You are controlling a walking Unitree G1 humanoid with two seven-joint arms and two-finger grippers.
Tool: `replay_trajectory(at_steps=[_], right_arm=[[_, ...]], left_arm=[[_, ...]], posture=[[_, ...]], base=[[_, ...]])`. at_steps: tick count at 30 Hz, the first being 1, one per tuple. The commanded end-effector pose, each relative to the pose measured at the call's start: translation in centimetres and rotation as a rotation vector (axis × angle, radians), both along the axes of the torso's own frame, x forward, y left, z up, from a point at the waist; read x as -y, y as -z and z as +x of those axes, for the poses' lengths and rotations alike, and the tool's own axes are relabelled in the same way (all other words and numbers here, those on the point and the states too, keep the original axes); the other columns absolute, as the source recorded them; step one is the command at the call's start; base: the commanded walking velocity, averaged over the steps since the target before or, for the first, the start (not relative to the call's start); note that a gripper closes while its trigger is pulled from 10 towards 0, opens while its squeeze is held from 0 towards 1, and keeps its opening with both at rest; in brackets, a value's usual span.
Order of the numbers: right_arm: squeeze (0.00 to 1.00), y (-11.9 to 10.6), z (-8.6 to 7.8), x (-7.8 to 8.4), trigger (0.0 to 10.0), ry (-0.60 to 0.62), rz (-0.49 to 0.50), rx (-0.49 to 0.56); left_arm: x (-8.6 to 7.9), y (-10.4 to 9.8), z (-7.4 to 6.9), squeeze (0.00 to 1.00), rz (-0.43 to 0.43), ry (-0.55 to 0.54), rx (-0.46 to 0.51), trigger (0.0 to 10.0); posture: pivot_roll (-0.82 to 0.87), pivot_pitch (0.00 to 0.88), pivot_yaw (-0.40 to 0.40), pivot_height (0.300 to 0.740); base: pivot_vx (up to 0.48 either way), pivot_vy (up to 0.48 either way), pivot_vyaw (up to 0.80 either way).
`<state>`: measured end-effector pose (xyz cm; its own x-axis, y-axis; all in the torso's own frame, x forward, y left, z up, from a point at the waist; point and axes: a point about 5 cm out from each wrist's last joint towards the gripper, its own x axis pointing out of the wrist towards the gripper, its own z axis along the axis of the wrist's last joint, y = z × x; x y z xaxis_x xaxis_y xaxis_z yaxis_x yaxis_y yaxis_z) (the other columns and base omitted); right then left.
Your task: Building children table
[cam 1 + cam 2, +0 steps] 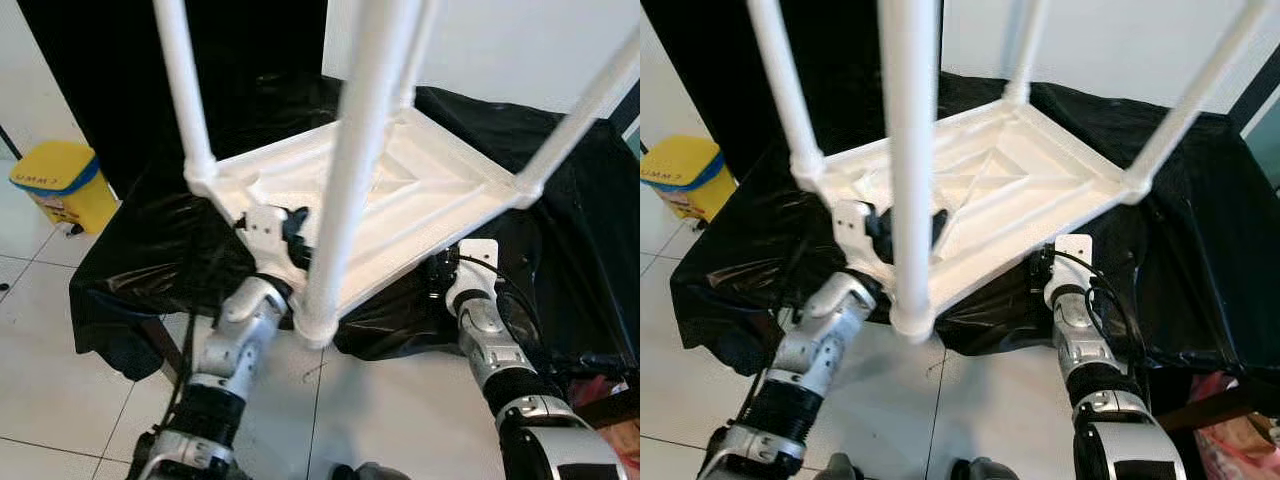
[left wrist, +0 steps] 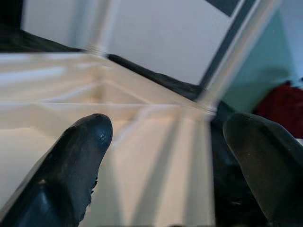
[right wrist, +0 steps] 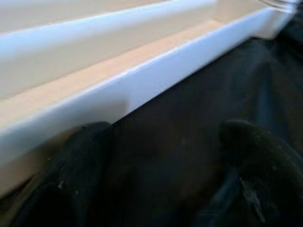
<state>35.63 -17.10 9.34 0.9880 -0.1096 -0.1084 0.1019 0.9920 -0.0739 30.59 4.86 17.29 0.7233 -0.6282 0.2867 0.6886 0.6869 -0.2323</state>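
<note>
A white children's table (image 1: 430, 190) lies upside down on a surface draped in black cloth (image 1: 150, 250), its legs pointing up. The nearest leg (image 1: 345, 170) rises right in front of me, with another leg (image 1: 185, 90) at the left and one (image 1: 580, 110) at the right. My left gripper (image 1: 290, 235) is at the tabletop's near-left edge, open, its fingers (image 2: 80, 156) spread over the white underside. My right gripper (image 1: 1045, 262) sits low at the near-right edge, open (image 3: 165, 156), with one finger (image 3: 80, 165) against the white rim (image 3: 142, 80) and the other over the black cloth.
A yellow bin (image 1: 62, 182) stands on the tiled floor (image 1: 400, 400) to the left. The black-draped surface ends close in front of me. Pinkish-red clutter (image 1: 610, 400) lies at the lower right. A white wall stands behind.
</note>
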Motion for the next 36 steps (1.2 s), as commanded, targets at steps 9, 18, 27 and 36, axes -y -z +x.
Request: replay_trajectory(at_steps=[9, 18, 27, 36], right_arm=[[0.0, -1.3, 1.3, -1.0, 10.0, 0.002, -0.027, 0.04], [0.0, -0.9, -0.5, 3.2, 10.0, 0.153, -0.061, 0.12], [0.0, -2.2, -1.8, 2.9, 10.0, 0.11, -0.054, 0.236], [0.0, -4.0, -3.6, 3.0, 10.0, 0.086, -0.062, 0.313]], left_arm=[[2.7, -1.3, -1.3, 0.0, 0.048, 0.106, 0.042, 10.0], [-2.6, 0.1, -0.4, 0.0, 0.328, 0.123, 0.104, 10.0], [-4.2, 0.9, -0.5, 0.0, 0.472, 0.211, 0.109, 10.0], [-5.1, 4.3, -1.6, 0.0, 0.785, 0.392, 0.12, 10.0]], posture=[[0.1, 0.095, -0.098, 0.74], [0.11, 0.101, -0.105, 0.74], [0.08, 0.106, -0.094, 0.74], [0.05, 0.106, -0.076, 0.74]], base=[[0.0, 0.0, 0.0], [0.0, 0.0, 0.0], [0.0, 0.0, 0.0], [0.0, 0.0, 0.0]])
